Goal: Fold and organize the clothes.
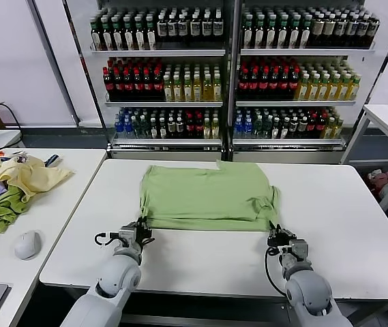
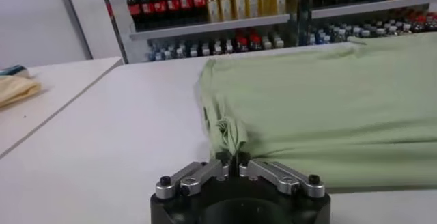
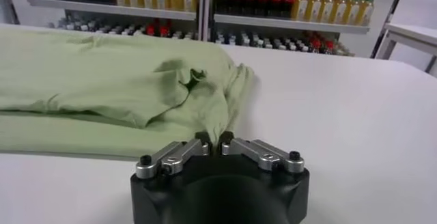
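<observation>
White table (image 1: 200, 262): both grippers, left (image 1: 141, 230) and right (image 1: 276, 235), pinched shirt (image 1: 207, 194) near corners; judged lift should be even, hem taut.

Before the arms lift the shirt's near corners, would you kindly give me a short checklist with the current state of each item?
1. Left tool shut on the shirt at its near left corner: ok, fabric is bunched between the fingers.
2. Right tool shut on the near right corner: ok, cloth is pinched at the tips.
3. Both tools level along the near edge in the head view: ok.
4. Shirt lying flat on the table beyond the grips: ok, only small puckers at the corners.
5. How many layers each tool holds: cannot tell.
6. Path over the shirt free of objects: ok.
</observation>
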